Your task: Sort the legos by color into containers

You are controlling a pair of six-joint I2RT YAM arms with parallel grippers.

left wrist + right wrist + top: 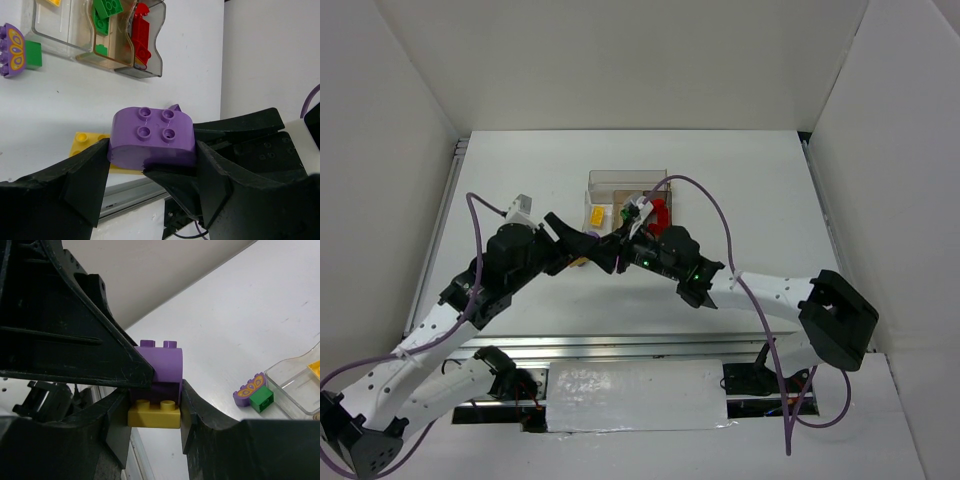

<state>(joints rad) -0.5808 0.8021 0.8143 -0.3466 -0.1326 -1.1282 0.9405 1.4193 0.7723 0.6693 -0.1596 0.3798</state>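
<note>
centrally, we see the left gripper (pixel 151 155) closed on the purple brick (pixel 152 131), its fingers (pixel 85 175) against the brick's two rounded ends, and the right gripper (pixel 154 407) closed on the yellow brick (pixel 150 418) plugged beneath it. purple sits above yellow along one stud axis, so we judge that the coming move turns on that axis: each gripper draws its own piece away along it. the containers (pixel 620 180) lie just beyond both grippers, on the far side: clear bin (pixel 55 30) with yellow toward the left, tan bin (pixel 118 46) with green in the middle, grey bin (pixel 155 50) with red toward the right. we read no brand or lettering; the purple oval piece (pixel 12 47) beside a green brick (pixel 33 54) bears only a printed pattern
</note>
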